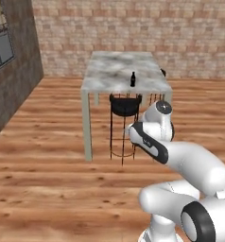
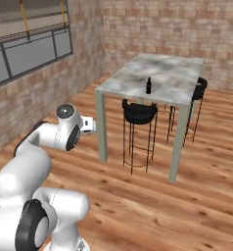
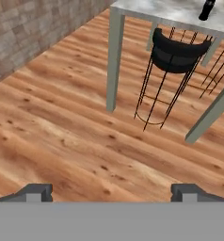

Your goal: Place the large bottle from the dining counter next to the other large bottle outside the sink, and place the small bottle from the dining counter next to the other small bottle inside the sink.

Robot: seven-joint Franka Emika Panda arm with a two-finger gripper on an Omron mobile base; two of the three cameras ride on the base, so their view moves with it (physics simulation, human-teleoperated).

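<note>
standing upright, small bottle (image 1: 132,79) on dining counter (image 1: 109,71).

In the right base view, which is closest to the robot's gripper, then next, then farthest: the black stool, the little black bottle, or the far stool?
1. Black wire-legged stool, tucked under the counter's near edge.
2. Small black bottle, on the marble top.
3. Second black stool, at the counter's far right side.

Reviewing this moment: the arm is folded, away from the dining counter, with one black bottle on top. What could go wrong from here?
The small bottle stands narrow and upright near the dining counter edge; a sideways nudge from the open gripper may topple it. The black stool tucked under that edge sits right below the bottle, so a low approach might hit it.
</note>
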